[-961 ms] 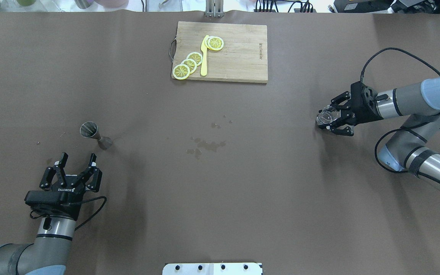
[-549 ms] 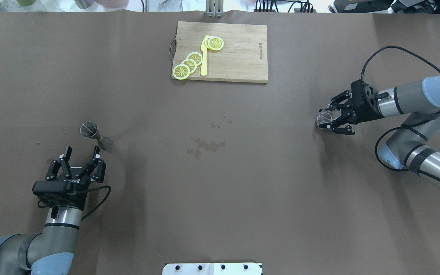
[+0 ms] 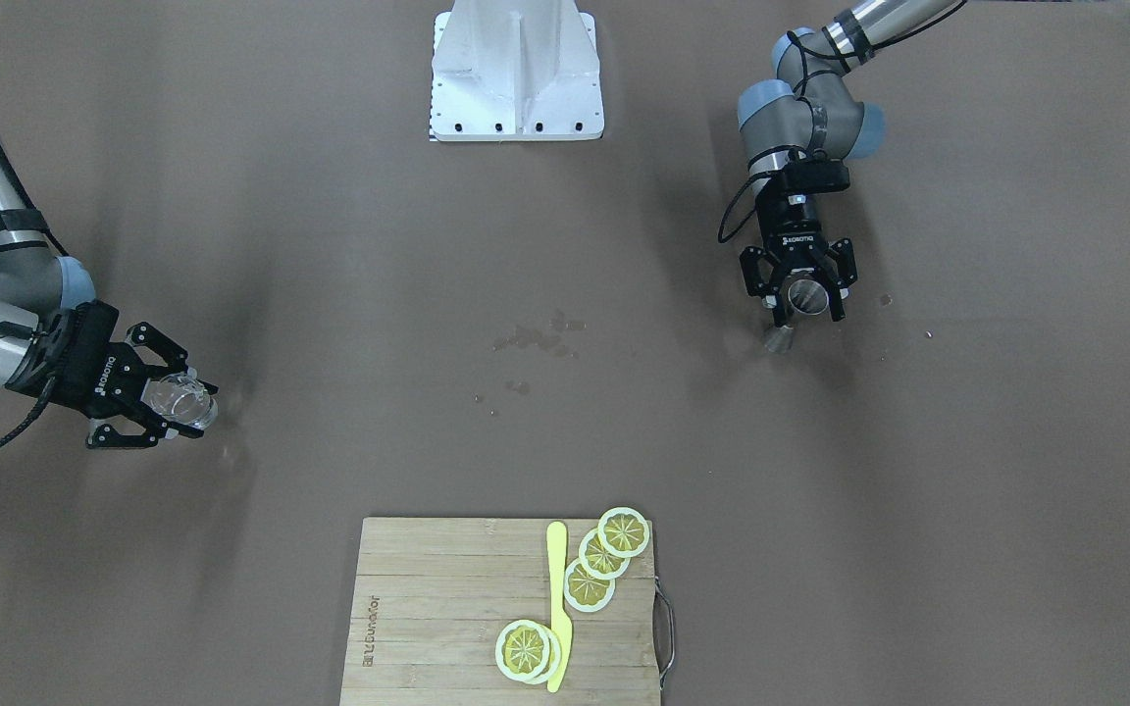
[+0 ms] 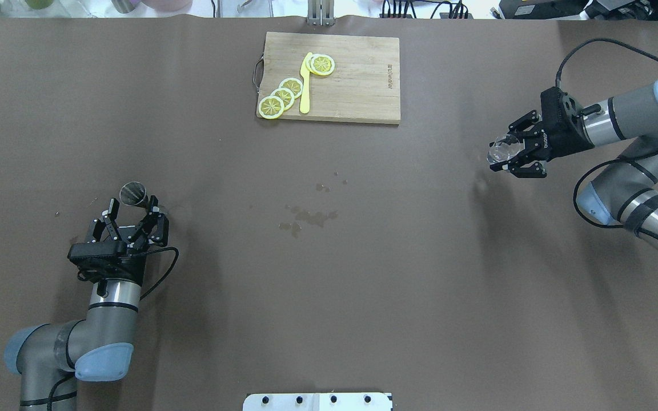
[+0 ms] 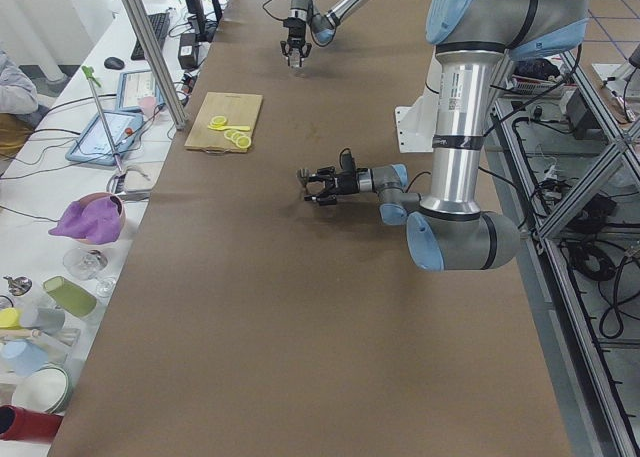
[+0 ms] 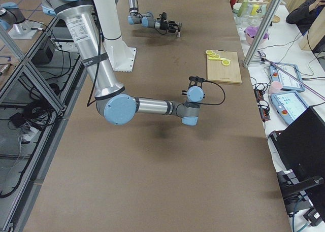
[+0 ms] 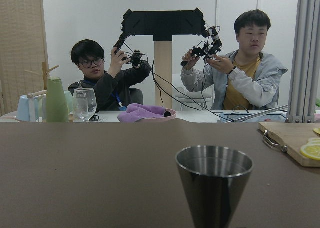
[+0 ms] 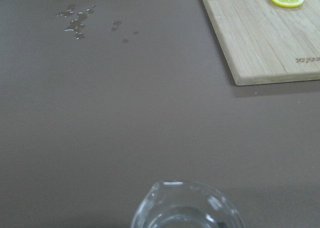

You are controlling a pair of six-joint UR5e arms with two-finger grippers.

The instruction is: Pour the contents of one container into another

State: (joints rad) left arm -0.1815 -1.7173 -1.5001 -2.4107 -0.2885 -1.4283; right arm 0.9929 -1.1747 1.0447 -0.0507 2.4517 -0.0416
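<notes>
A steel jigger [image 4: 132, 193] stands upright at the table's left, and it fills the lower centre of the left wrist view [image 7: 214, 180]. My left gripper [image 4: 133, 204] is open, with a finger on either side of the jigger; I cannot tell whether they touch it. Across the table, the front-facing view shows the same jigger [image 3: 802, 292] between the left gripper's [image 3: 806, 312] fingers. My right gripper [image 4: 500, 155] is shut on a small clear glass cup [image 4: 498, 149], held above the table at the right. The cup [image 8: 187, 208] holds clear liquid. It also shows in the front-facing view [image 3: 178, 395].
A wooden cutting board [image 4: 363, 85] at the far centre carries lemon slices [image 4: 282, 96] and a yellow knife [image 4: 305, 85]. Wet spots [image 4: 309, 217] mark the table's middle. The robot's white base plate [image 4: 317, 401] sits at the near edge.
My left gripper moved forward until its open fingers stand around the jigger. My right gripper rose and drew back to the right and farther away, carrying the glass cup.
</notes>
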